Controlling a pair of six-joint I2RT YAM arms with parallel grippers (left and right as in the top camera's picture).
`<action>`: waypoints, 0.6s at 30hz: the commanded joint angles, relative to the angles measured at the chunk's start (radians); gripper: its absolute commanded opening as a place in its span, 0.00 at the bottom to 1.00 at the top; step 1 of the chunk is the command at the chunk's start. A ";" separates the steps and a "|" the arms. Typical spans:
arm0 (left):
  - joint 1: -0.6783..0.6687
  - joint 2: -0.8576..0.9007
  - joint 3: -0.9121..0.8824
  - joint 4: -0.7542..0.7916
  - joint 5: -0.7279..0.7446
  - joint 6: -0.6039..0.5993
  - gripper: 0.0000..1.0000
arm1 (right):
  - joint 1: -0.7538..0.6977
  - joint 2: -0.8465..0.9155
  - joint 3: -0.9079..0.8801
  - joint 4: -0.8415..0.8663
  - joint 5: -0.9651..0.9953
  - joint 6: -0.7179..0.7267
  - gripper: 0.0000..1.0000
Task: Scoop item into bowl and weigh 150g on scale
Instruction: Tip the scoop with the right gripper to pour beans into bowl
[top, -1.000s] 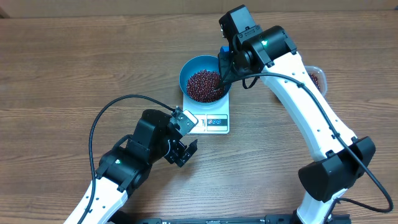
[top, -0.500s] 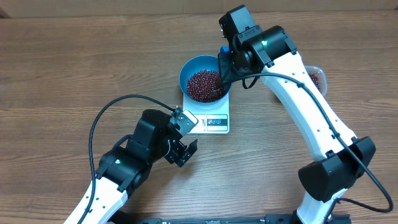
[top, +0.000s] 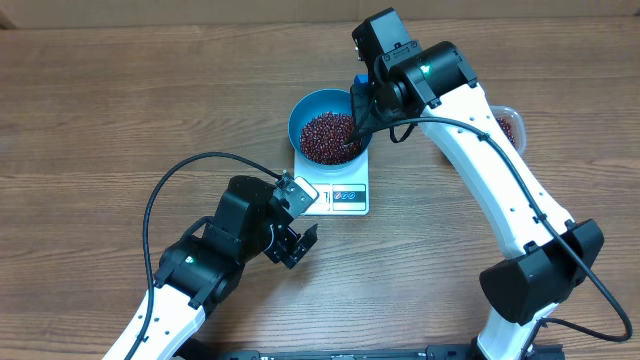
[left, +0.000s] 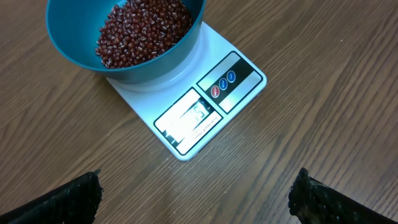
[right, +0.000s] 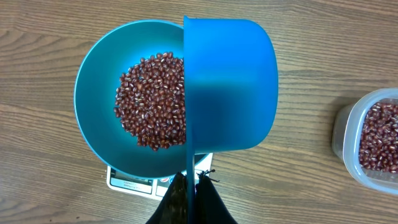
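Note:
The bright blue bowl (top: 305, 115) stands on the white scale (top: 345, 197) and holds a heap of dark red-brown beans (top: 328, 136). My right gripper (right: 191, 183) is shut on the thin handle of a small blue scoop (right: 230, 87). The scoop is tipped on its side over the bowl's right rim (right: 96, 87), its mouth turned toward the beans (right: 152, 99) and its inside hidden. My left gripper (left: 196, 196) is open over bare wood just in front of the scale (left: 205, 112), with nothing between its fingers (left: 68, 199).
A clear plastic tub (right: 373, 137) with more beans stands on the wooden table to the right of the scale, partly behind the right arm in the overhead view (top: 510, 125). The left arm's black cable loops over the table at the front left.

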 joint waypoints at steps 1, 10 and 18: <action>0.006 0.005 -0.004 0.003 0.018 0.004 1.00 | 0.004 -0.042 0.031 0.006 -0.004 0.001 0.04; 0.006 0.005 -0.004 0.003 0.018 0.004 1.00 | 0.004 -0.042 0.031 0.019 -0.037 0.000 0.04; 0.006 0.005 -0.004 0.003 0.018 0.004 1.00 | 0.005 -0.042 0.031 0.015 -0.028 -0.003 0.04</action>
